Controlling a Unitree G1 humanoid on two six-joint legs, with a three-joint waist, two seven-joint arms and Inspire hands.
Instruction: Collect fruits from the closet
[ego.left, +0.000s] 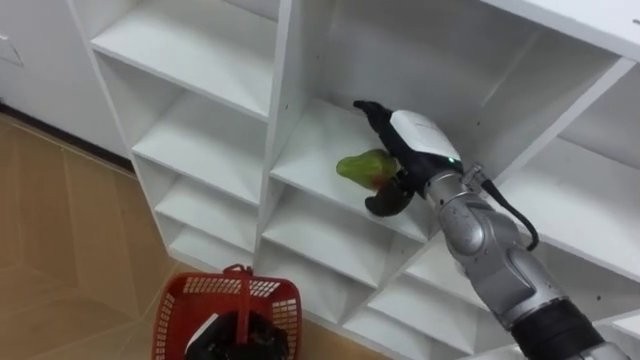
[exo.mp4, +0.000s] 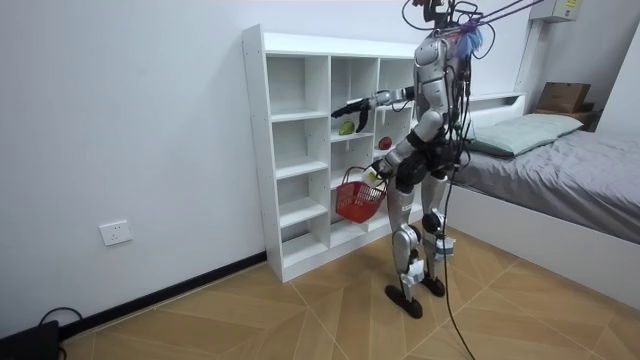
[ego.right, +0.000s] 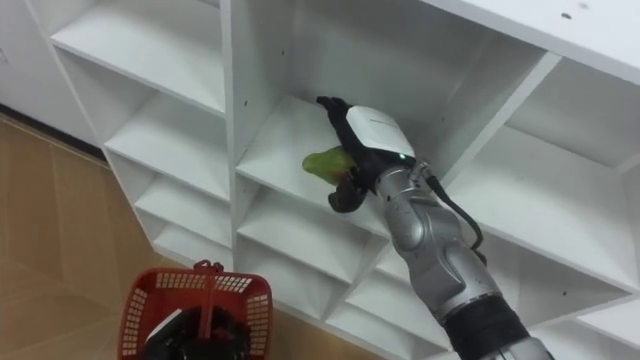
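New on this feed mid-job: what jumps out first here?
The right hand is open at a green oval fruit on a middle shelf of the white closet. Below, a red plastic basket hangs from the left hand.

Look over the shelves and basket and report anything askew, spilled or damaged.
Nothing stands out. The white shelves look intact. The right hand is open at a green fruit on a middle shelf, and the red basket hangs upright from the left hand.
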